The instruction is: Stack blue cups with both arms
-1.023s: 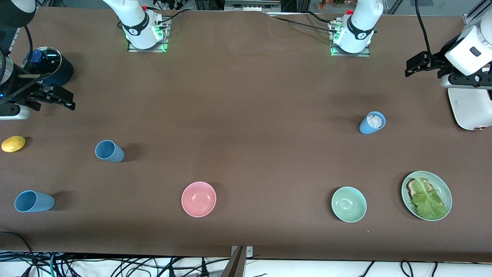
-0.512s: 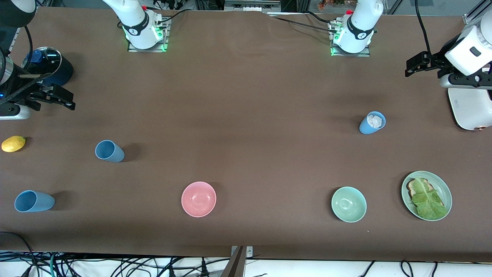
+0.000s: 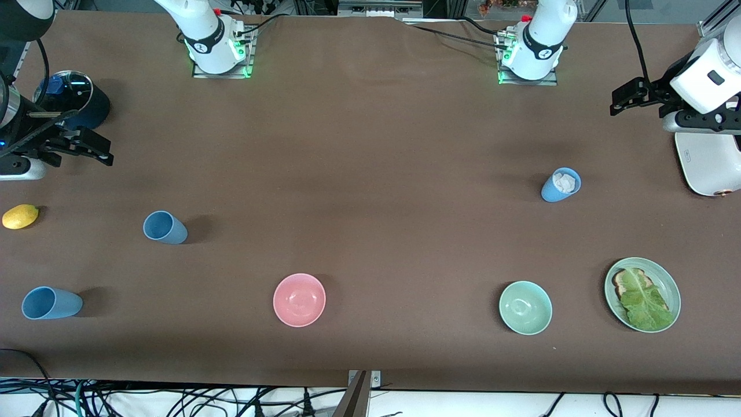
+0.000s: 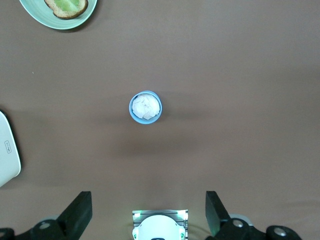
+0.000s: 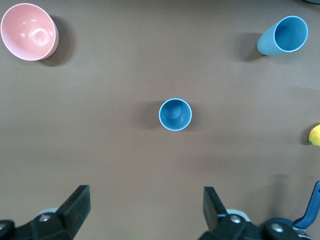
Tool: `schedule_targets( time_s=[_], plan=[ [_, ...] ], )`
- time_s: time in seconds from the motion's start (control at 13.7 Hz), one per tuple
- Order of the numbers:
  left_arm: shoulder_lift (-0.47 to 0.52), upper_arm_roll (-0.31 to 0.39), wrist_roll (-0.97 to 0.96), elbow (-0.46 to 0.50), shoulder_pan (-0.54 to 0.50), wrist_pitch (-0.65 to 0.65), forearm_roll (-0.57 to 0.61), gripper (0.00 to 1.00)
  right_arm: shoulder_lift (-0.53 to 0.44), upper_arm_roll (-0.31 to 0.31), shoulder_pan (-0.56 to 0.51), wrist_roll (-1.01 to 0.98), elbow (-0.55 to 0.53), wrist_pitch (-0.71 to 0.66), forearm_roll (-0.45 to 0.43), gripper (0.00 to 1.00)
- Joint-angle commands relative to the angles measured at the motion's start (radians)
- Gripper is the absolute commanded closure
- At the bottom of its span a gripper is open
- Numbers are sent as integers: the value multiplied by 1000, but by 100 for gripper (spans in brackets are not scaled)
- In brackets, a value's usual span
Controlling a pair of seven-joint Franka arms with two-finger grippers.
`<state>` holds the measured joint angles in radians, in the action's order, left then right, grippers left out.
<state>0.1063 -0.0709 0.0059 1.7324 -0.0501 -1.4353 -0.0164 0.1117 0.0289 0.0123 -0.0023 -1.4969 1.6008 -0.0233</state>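
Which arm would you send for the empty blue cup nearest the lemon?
The right arm, probably. Its pincer is open at that end of the table, with the empty cup in its wrist view. The left pincer waits at the other end.

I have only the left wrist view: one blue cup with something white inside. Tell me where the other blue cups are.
Observer: Two stand toward the right arm's end of the table: the farther blue cup and the nearer blue cup.
Operator: Report their contents.
Observer: Both are empty.
Operator: Give the right gripper.
Observer: The right gripper is open, holding nothing, up beside the saucepan.
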Motion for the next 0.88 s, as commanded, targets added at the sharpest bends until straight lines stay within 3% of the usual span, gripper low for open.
schedule_targets(
  time_s=[0.0,0.8],
  plan=[
    [-14,-3,2,-30,-1,6,-11,0,-3,0,-5,-15,9,-1,8,0],
    [-16,-4,-13,-28,-1,9,-11,0,-3,0,-5,-12,9,1,6,0]
  ],
)
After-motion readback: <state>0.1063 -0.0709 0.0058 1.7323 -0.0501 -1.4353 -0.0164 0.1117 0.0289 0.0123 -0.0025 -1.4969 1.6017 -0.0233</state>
